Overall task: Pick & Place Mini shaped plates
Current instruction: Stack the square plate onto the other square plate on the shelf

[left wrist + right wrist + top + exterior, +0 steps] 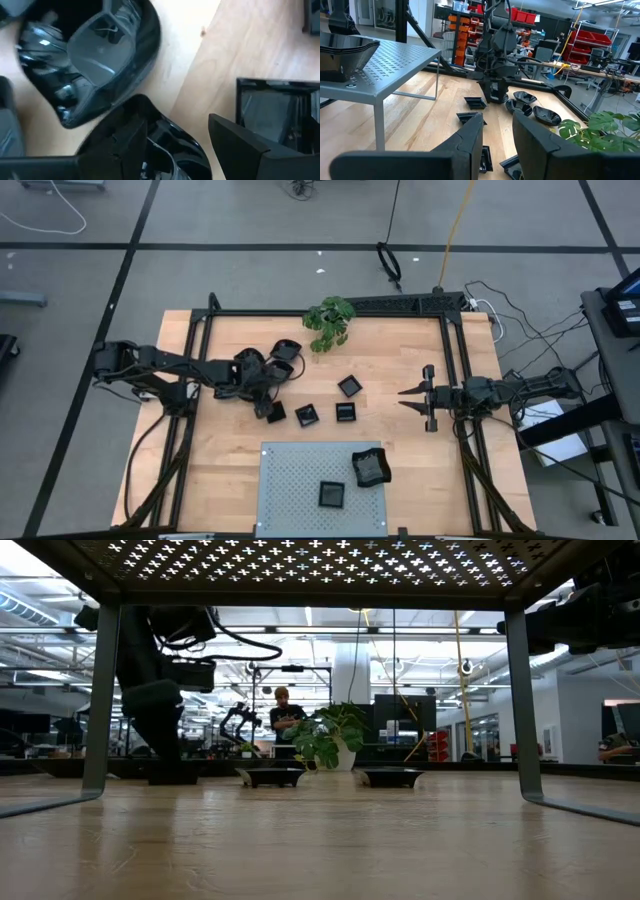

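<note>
Several glossy black mini plates lie flat on the wooden table: rounded ones (284, 352) at the far left, square ones (307, 415) (345, 412) (349, 386) toward the middle. My left gripper (268, 402) points steeply down among them, open. In its wrist view its fingers (120, 140) stand on either side of a rounded plate (172, 150); I cannot tell whether they touch it. Another rounded plate (95, 60) and a square one (280, 107) lie just beside it. My right gripper (404, 397) waits level at the table's right side, open and holding nothing.
A grey perforated panel (300, 470) stands on legs at the near middle, carrying one square plate (332, 494) and a small stack (370, 467). A green plant (330, 322) stands at the far edge. A black frame (455, 360) borders the table.
</note>
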